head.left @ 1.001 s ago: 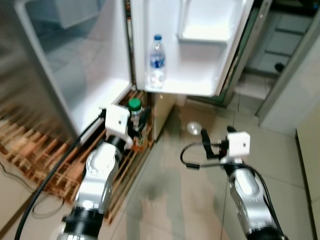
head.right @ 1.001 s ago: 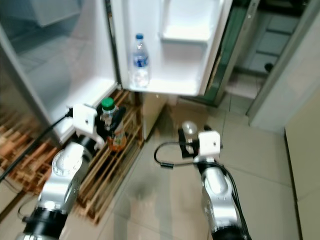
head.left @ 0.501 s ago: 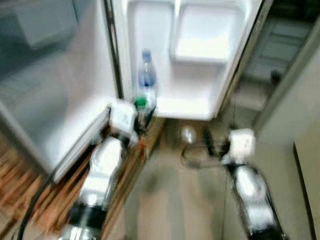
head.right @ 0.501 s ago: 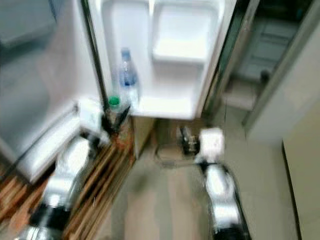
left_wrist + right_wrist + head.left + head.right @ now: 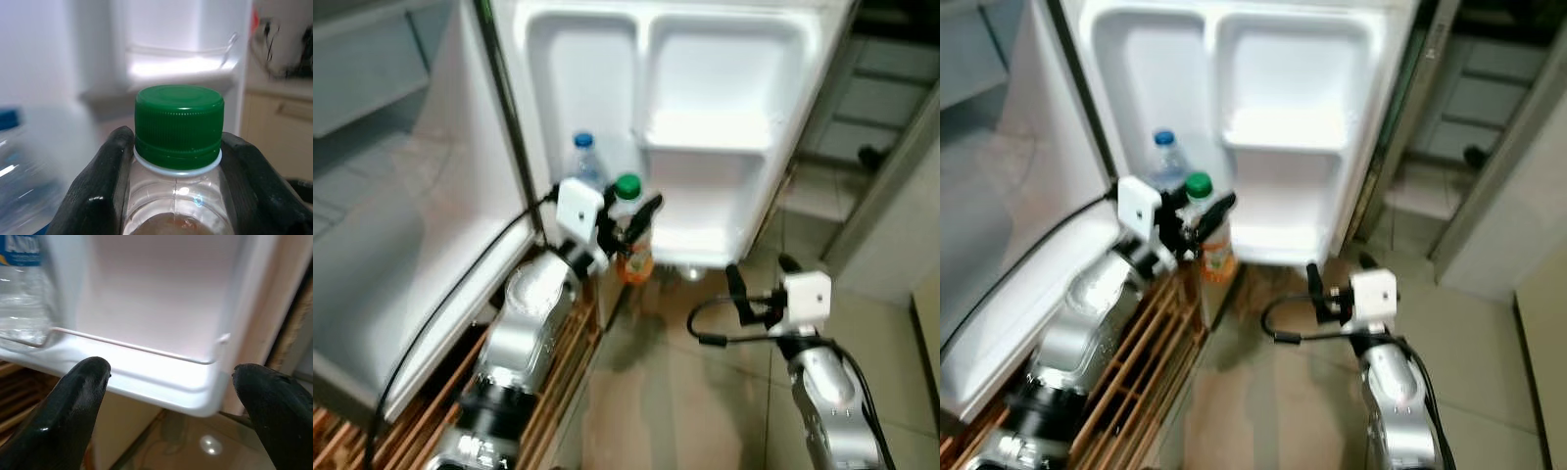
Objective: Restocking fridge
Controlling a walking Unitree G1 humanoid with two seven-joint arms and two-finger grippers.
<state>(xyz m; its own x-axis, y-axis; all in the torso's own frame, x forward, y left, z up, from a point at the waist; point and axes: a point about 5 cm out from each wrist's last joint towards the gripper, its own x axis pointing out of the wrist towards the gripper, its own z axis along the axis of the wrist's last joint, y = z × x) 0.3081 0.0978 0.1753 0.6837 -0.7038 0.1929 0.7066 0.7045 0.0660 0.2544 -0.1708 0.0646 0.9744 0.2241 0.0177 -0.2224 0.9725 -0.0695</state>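
Left eye view: the left gripper pinches the bottle at its neck, just before the door shelf. A water bottle stands on that shelf, just beyond the gripper toward the hinge. To do the step well, I judge the bottle should be lifted over the shelf's lip and set down upright beside the water bottle, clear of it. The bottle holds an amber drink; the water bottle is clear.

Right eye view: the right gripper hangs spread and empty below the shelf.

Left wrist view: two fingers press the neck under the cap.

Right wrist view: the spread fingers frame the shelf's rail.
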